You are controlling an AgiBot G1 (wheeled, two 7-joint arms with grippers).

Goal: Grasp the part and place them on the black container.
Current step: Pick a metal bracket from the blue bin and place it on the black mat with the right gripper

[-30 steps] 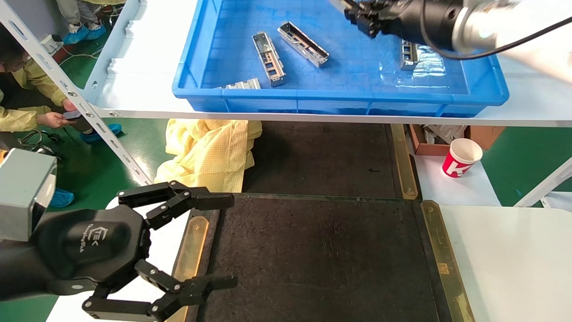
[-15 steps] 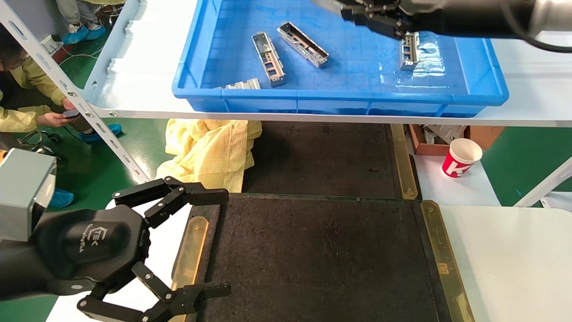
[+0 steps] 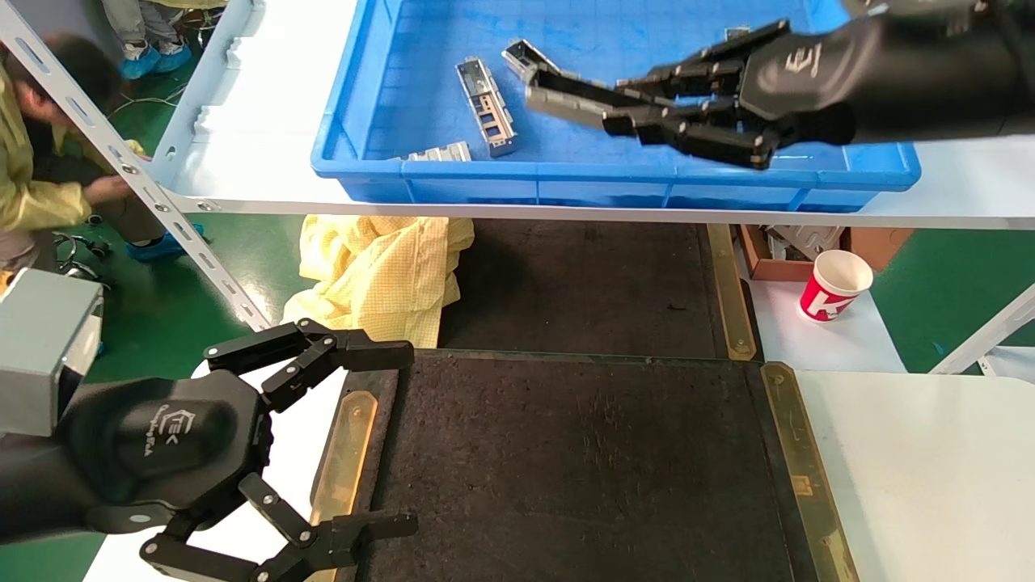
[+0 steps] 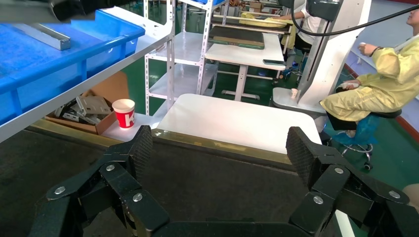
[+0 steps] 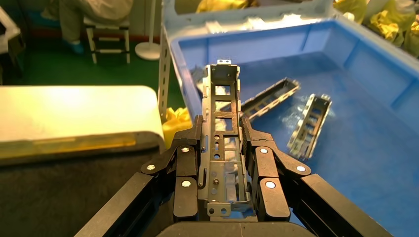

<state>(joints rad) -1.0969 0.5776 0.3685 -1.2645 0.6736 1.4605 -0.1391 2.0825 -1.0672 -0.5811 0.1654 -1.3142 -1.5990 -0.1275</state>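
Right wrist view shows the right pincer (image 5: 225, 148) clamping a slim silver-grey metal channel bar (image 5: 222, 123) lengthwise; a loose grip could let it slide out above the blue plastic bin (image 5: 375, 148).

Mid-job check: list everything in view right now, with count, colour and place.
Slim silver-grey metal channel parts: one clamped in the right gripper; four lying in the bin.
Blue plastic bin: one, on the white upper shelf.
Flat black felt-like container with brass-coloured edge strips: one, bare, front centre.
Red-and-white paper cup: one, right of the container, lower level.
Yellow garment: one, under the shelf.
Cardboard box: one, beside the cup.
Person in yellow: one, far left.
Right gripper: black, over the bin.
Left gripper: black, open, at the container's left edge.
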